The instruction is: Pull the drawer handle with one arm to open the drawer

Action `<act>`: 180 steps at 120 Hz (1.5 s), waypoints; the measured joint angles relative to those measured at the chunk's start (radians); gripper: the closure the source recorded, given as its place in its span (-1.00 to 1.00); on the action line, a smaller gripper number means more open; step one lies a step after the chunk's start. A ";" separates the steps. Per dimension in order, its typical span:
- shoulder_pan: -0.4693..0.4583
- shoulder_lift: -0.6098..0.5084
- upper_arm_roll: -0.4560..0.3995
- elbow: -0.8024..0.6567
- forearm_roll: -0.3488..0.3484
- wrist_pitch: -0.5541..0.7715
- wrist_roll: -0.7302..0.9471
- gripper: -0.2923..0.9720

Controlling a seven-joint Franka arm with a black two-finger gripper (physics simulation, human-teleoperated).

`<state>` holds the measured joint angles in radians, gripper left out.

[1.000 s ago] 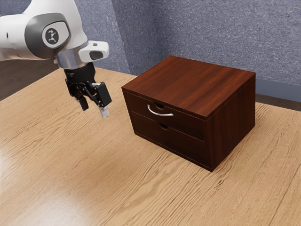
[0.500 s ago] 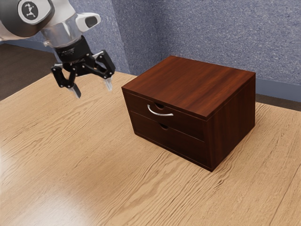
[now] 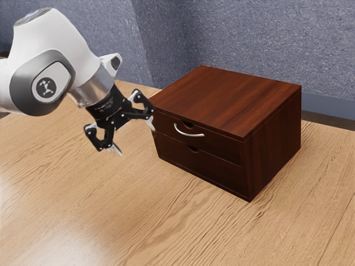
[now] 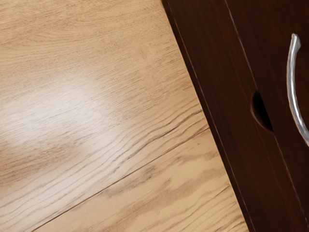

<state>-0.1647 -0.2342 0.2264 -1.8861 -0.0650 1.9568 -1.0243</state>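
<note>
Gripper (image 3: 133, 137) wide open, empty, just off cabinet (image 3: 233, 100) front corner, on exterior view's left. Handle (image 3: 187, 132) on top drawer (image 3: 219, 141), near gripper, untouched. Drawer flush, closed. Remaining: align, grasp handle, pull.

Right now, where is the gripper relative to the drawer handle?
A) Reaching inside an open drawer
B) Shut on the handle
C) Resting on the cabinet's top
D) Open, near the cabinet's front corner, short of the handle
D: in the exterior view the gripper hangs open by the cabinet front corner, with a gap between it and the silver handle.
</note>
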 joint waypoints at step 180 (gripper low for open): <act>-0.023 0.086 -0.002 -0.180 0.004 0.518 -0.397 -0.54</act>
<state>-0.1882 -0.1483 0.2240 -2.0665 -0.0614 2.4749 -1.4216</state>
